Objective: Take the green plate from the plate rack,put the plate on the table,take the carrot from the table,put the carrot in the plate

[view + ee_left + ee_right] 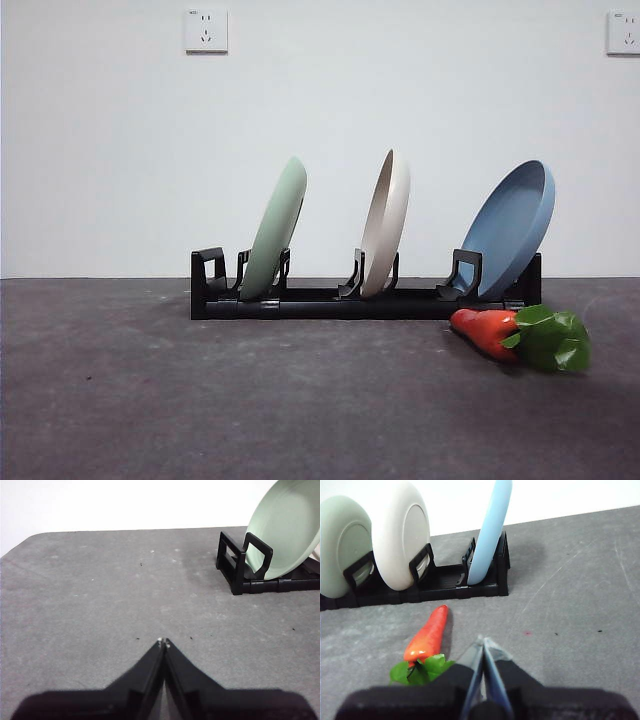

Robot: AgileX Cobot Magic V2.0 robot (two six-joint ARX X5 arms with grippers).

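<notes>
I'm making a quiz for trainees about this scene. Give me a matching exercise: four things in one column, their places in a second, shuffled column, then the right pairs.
Things:
1. pale sage-green matte plate
2. beige-cream plate
3. blue plate
4. small orange toy carrot with green leaves

Places, as the front view shows them:
A. lying on the dark grey table, in front of the rack's right end
B. middle slot of the long black plastic rack
C. right-end slot
D. left-hand slot

Pairs: 1-D, 2-B, 3-C, 4-A

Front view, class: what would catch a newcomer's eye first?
Three plates stand tilted in the black plate rack: the green plate at one end, a cream plate in the middle, a blue plate at the other end. The carrot lies on the table in front of the blue plate.
</notes>
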